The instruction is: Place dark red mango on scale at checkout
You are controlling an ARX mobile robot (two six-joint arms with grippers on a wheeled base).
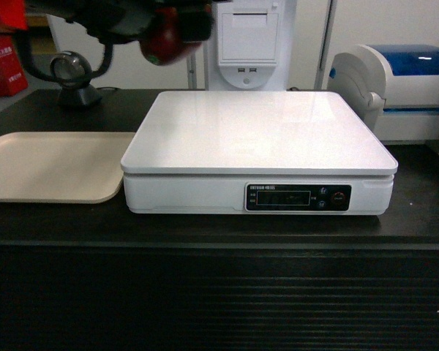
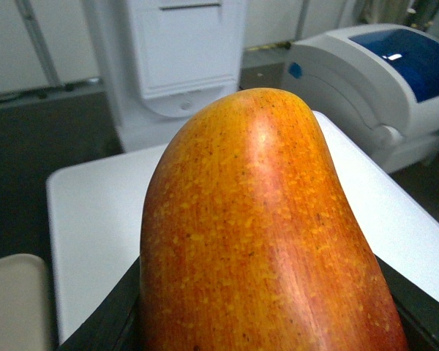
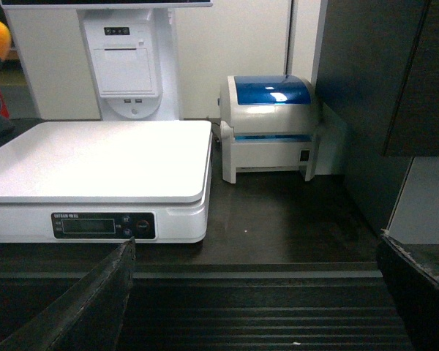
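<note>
One dark red mango (image 1: 159,38) is held aloft at the upper left of the head frame, clamped in the left gripper (image 1: 155,28) above the far left corner of the scale (image 1: 260,131), not touching it. In the left wrist view the fruit fills the centre, orange-red and speckled, with black fingers (image 2: 106,322) seen at both its lower sides. The scale is seated on the dark checkout (image 1: 219,230), a beige tray (image 1: 55,167) just beside it at left and a white-and-blue printer (image 1: 395,88) at upper right. The right gripper (image 3: 252,307) is seen spread wide and empty at the bottom of its own view, before the counter's slatted front.
</note>
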